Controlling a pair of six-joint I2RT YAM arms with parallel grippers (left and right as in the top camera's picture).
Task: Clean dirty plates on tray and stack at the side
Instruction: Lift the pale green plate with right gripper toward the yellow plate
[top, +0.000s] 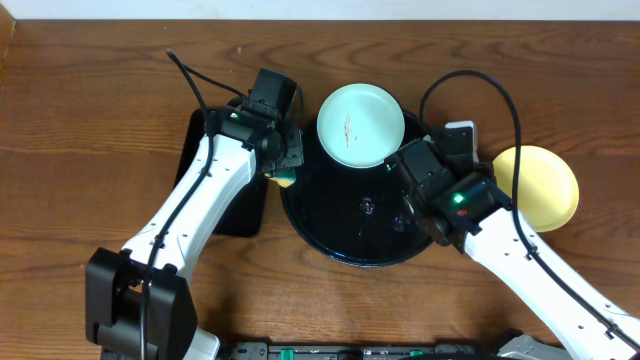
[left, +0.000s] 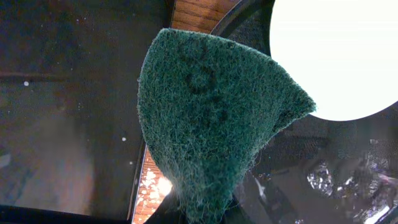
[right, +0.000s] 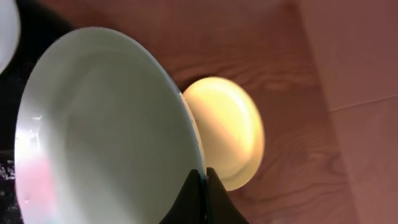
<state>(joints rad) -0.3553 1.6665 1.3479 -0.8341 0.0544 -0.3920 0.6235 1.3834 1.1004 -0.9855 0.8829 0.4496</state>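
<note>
One mint-blue plate (top: 359, 124) with a red smear lies at the far edge of the round black tray (top: 340, 225); it also shows washed-out in the left wrist view (left: 336, 56). My right gripper (right: 202, 177) is shut on the rim of a second mint-blue plate (right: 106, 124) and holds it tilted on edge over the tray's right side; in the overhead view my right gripper (top: 400, 165) hides that plate. The yellow plate (top: 540, 187) lies on the table right of the tray, seen behind the held plate (right: 227, 130). My left gripper (top: 287, 172) is shut on a green scouring sponge (left: 211, 118) at the tray's left rim.
A smaller rectangular black tray (top: 215, 185) lies under the left arm, left of the round tray, and fills the left of the left wrist view (left: 62, 124). The round tray's wet floor (left: 323, 168) shows water drops. Bare wooden table surrounds both trays.
</note>
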